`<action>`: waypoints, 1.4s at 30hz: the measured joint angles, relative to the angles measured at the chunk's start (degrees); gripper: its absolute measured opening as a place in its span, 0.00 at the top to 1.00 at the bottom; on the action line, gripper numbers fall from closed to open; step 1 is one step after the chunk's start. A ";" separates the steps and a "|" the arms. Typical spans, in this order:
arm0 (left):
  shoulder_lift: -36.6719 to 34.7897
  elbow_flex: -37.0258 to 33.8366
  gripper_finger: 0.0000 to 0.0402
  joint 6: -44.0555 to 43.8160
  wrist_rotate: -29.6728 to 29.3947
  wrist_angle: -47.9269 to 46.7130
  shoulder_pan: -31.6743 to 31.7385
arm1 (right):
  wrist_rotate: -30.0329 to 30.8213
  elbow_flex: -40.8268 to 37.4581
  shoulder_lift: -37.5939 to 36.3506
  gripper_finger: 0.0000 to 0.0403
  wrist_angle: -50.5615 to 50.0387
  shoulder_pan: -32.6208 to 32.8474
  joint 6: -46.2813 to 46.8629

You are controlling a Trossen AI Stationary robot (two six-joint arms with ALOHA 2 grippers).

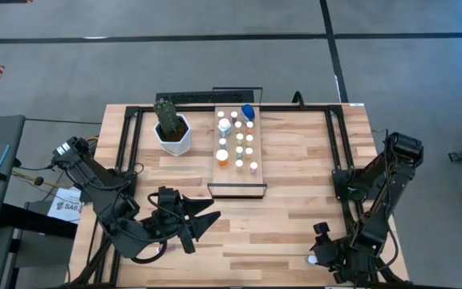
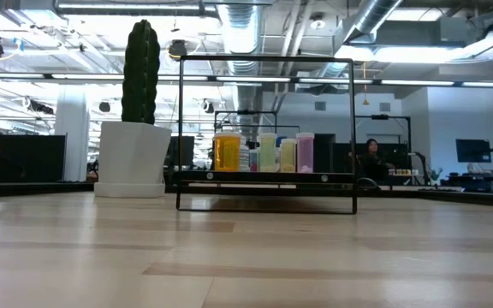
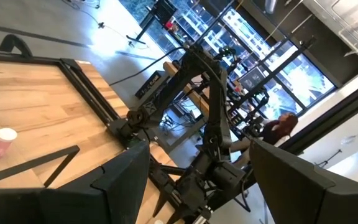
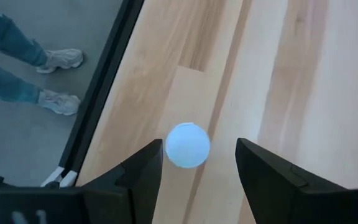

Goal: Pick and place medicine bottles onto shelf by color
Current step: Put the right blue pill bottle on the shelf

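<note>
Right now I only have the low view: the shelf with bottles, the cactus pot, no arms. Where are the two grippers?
Observer: The left gripper is open over the table's front left part, short of the shelf, holding nothing.
Operator: And the right one?
Observer: The right gripper is at the front right corner, open, its fingers either side of a white-capped bottle standing on the table.
Operator: Any more bottles off the shelf?
Observer: None that the high view shows; the other bottles stand in rows on the shelf.
</note>
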 joint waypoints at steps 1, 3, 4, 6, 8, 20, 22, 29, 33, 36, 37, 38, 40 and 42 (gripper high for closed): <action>0.00 0.00 0.34 0.00 0.02 -0.02 0.00 | -0.63 -0.61 0.00 0.44 1.14 0.00 0.04; 0.00 0.00 0.34 0.01 0.00 0.00 0.00 | -1.67 -1.45 0.00 0.44 3.12 0.16 0.02; 0.00 0.00 0.34 0.02 0.00 0.00 0.00 | -1.82 -1.60 0.00 0.44 3.60 0.28 0.01; 0.00 0.00 0.34 0.02 -0.08 -0.01 0.00 | -1.40 -1.62 0.00 0.44 3.31 0.36 -0.21; 0.00 0.01 0.34 0.02 -0.65 -0.04 0.00 | -0.69 -1.62 0.00 0.44 3.23 0.34 -0.54; 0.00 0.02 0.34 0.02 -1.44 -0.04 0.00 | -0.63 -1.64 5.83 0.45 6.76 -0.11 -1.92; 0.00 0.02 0.34 0.02 -1.67 -0.04 0.00 | -0.63 -1.64 6.68 0.46 7.35 -0.11 -1.93; 0.00 0.02 0.34 0.02 -2.21 -0.04 0.00 | -0.62 -1.62 7.48 0.50 8.02 -0.11 -1.88; 0.00 0.02 0.34 0.02 -2.50 -0.04 0.00 | -0.61 -1.62 7.02 0.53 7.74 -0.16 -1.88; 0.00 0.02 0.34 0.04 -2.60 -0.04 0.00 | -0.61 -1.62 6.60 0.56 7.05 -0.52 -1.88; 0.00 0.02 0.34 0.04 -2.62 -0.07 0.00 | -0.59 -1.61 6.51 0.57 6.76 -0.57 -1.90; 0.00 0.02 0.34 0.04 -2.62 -0.07 0.00 | -0.57 -1.60 6.45 0.58 6.56 -0.59 -1.90; 0.00 0.02 0.34 0.04 -2.62 -0.09 0.00 | -0.32 -1.60 6.46 0.61 5.83 -0.63 -1.89; 0.00 0.02 0.34 0.04 -2.72 -0.13 0.00 | -0.07 -1.60 6.45 0.64 5.53 -0.83 -1.89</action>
